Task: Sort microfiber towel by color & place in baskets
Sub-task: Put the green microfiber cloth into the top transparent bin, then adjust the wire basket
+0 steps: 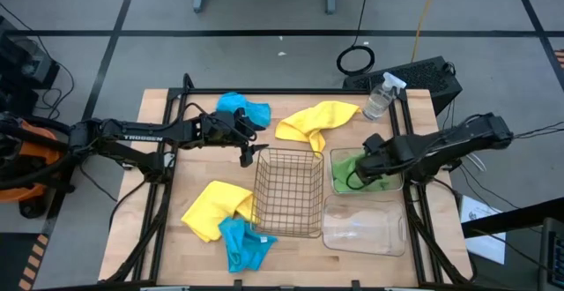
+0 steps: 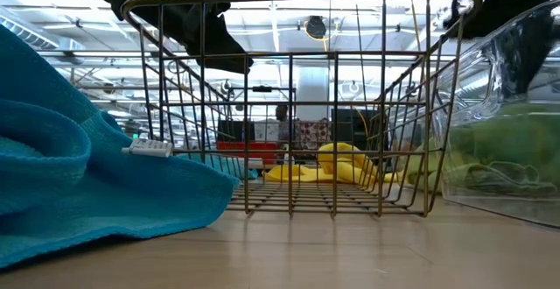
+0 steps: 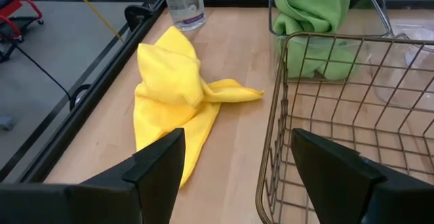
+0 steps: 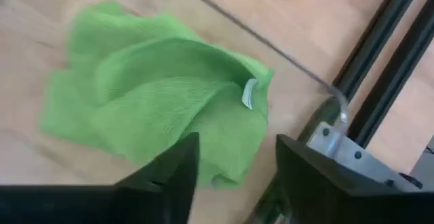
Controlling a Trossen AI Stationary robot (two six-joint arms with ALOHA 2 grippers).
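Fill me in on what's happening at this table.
Towels are being sorted by color. The right gripper hangs open over a clear tub holding the green towel. The left gripper is open beside the empty wire basket. Two yellow towels and two blue ones lie on the table.

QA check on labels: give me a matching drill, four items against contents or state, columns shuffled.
Items:
1. wire basket
2. far clear tub
3. near clear tub
4. right gripper

States:
A. holds a green towel
B. open, over the green towel
C. metal mesh, no towel inside
D. clear plastic, no towel inside

Pairs: 1-C, 2-A, 3-D, 4-B
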